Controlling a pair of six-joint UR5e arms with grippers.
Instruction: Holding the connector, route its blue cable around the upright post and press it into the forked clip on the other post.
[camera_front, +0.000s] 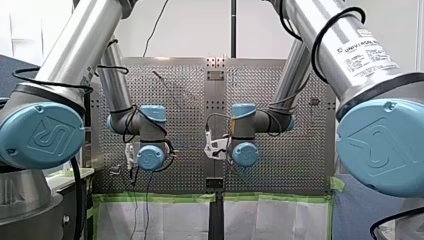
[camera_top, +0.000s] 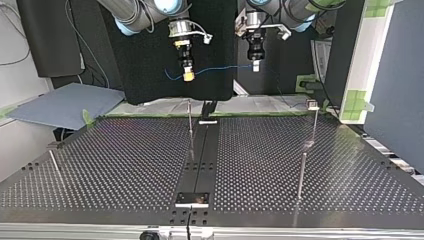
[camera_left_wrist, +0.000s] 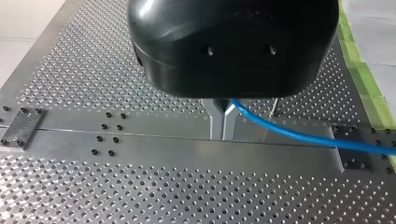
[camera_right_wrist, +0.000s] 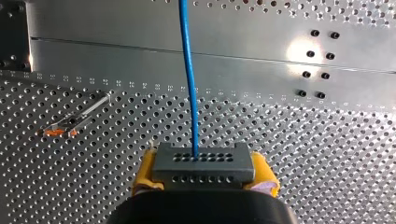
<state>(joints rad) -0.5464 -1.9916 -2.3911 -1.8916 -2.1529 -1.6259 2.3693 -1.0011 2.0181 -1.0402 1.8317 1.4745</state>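
Connector (camera_right_wrist: 204, 162) clamped betw. yellow pads of rt gripper (camera_top: 188, 76); blue cable (camera_left_wrist: 289, 133) pinched shut in lt gripper (camera_left_wrist: 222, 123), prob. to keep span taut, well above table (camera_top: 125, 160). Upright post (camera_top: 190, 131), forked clip (camera_top: 312, 105): not yet reached.

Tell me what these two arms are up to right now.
My right gripper, yellow-padded, is shut on the grey connector. Its blue cable runs across to my left gripper, whose metal fingers pinch it further along. Together they hold the cable in the air, clear of the perforated table. It is not yet routed around any post.
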